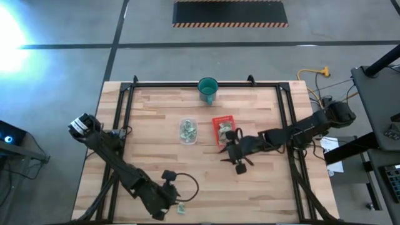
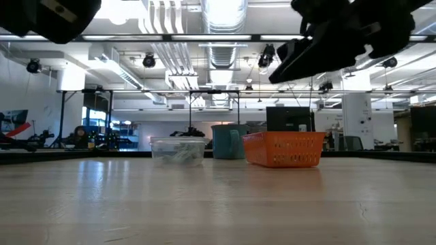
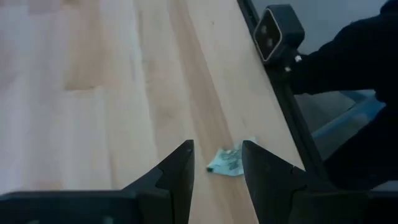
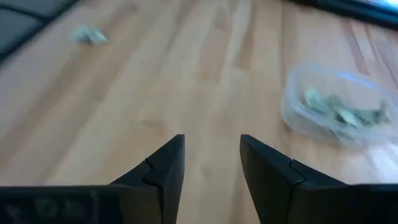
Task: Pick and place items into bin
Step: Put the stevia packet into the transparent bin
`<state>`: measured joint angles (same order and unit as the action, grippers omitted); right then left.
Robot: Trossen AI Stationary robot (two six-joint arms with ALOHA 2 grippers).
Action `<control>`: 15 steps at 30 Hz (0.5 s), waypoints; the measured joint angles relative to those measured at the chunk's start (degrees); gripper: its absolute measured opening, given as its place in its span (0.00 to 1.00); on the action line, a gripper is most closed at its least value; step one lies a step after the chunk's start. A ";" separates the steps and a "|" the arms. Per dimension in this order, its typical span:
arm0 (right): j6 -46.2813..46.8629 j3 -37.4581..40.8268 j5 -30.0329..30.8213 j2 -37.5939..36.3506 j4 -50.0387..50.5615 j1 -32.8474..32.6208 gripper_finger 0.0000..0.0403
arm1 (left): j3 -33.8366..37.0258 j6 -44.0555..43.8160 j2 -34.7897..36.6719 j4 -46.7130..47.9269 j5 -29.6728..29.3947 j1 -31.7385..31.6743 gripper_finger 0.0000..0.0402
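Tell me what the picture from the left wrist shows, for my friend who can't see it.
The left tool hangs open over a wooden table, with one small green-and-white piece lying between its two dark fingers, near the table's black edge rail.

Pale planked wood table [image 1: 162, 156]

The left arm is stretched from its base at the table's 9 o'clock edge toward 7 o'clock, where the left gripper [image 1: 167, 206] is held low over the near edge. Its fingers [image 3: 177, 177] are seen parted, with a gap between them. The right arm is reached in from 3 o'clock toward the centre. The right gripper [image 1: 232, 152] is held above the table, its fingers [image 4: 163, 165] spread apart and nothing gripped.
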<state>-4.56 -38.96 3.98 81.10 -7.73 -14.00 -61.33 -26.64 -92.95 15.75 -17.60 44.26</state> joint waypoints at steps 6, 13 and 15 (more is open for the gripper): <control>3.72 3.16 0.17 0.00 -8.74 -2.75 0.34 | 0.01 -3.33 -4.86 -5.39 -0.02 0.49 0.29; 8.20 3.99 0.05 0.00 -8.78 -5.78 0.34 | 0.08 -10.13 -10.48 -5.43 0.89 0.45 0.31; 8.71 4.05 0.05 0.00 -8.77 -6.76 0.34 | 0.08 -11.81 -10.98 -5.71 1.08 0.47 0.33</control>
<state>4.15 -34.92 4.03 81.10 -16.50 -20.76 -61.25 -38.45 -103.93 10.05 -16.52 44.73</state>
